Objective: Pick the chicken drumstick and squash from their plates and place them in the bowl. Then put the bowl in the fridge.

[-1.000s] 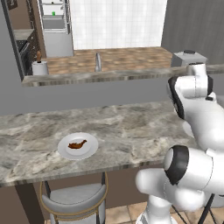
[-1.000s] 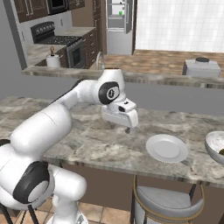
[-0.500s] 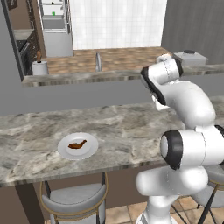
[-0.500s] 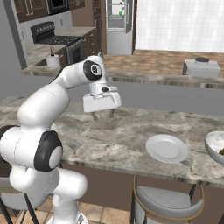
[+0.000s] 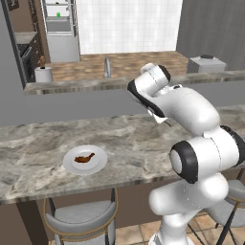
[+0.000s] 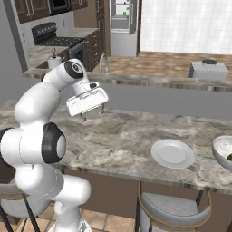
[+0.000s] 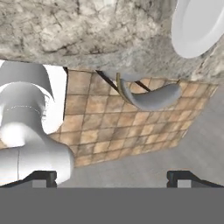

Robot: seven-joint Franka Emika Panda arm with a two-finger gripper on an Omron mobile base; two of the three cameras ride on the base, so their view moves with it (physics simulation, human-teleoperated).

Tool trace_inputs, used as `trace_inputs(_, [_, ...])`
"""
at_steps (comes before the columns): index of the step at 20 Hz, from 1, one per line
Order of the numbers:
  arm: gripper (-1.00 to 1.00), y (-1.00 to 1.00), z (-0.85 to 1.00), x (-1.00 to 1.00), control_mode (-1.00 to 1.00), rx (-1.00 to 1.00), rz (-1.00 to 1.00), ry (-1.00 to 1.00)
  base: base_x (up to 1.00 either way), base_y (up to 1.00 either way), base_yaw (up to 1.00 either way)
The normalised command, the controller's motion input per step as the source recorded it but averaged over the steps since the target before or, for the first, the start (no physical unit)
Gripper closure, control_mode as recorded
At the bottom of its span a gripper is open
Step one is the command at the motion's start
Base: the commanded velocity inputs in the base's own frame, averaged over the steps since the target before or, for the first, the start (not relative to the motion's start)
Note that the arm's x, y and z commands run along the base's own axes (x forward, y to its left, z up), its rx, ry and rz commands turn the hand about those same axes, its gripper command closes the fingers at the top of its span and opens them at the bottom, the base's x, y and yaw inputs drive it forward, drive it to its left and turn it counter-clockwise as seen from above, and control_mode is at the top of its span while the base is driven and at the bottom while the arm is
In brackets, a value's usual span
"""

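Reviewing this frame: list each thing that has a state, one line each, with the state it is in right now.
end effector: open, holding nothing, above the counter.
chicken drumstick: lying on its plate, untouched.
left plate: on the counter, holding the drumstick.
right plate: on the counter, bare.
bowl: upright on the counter at the frame's right edge, partly cut off.
fridge: door open, shelves visible.

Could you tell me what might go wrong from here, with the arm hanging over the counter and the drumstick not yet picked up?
1. The hand hangs open, well away from the chicken drumstick, so a long swing could clip the plate rim.
2. The drumstick is small on a shallow plate; a poor grasp may push it onto the counter.
3. The bowl sits on the counter, in from its front edge, but a nudge could still shift it.
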Motion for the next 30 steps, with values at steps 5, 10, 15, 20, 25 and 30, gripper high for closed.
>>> trace_inputs(5, [-1.00, 0.35, 0.00, -0.05, -1.00, 0.15, 0.45, 0.05, 0.00, 0.00, 0.00])
trace_inputs(10, [-1.00, 0.20, 0.00, -0.18, -1.00, 0.34, 0.36, 0.00, 0.00, 0.00, 0.00])
trace_inputs(15, [-1.00, 0.15, 0.00, -0.14, -1.00, 0.48, 0.28, 0.00, 0.00, 0.00, 0.00])
trace_inputs(20, [-1.00, 0.26, 0.00, -0.02, -1.00, 0.46, 0.26, 0.00, 0.00, 0.00, 0.00])
trace_inputs(25, [-1.00, 0.40, 0.00, 0.00, -1.00, 0.30, 0.26, -0.01, 0.00, 0.00, 0.00])
trace_inputs(30, [-1.00, 0.42, 0.00, -0.01, -1.00, 0.25, 0.25, -0.05, 0.00, 0.00, 0.00])
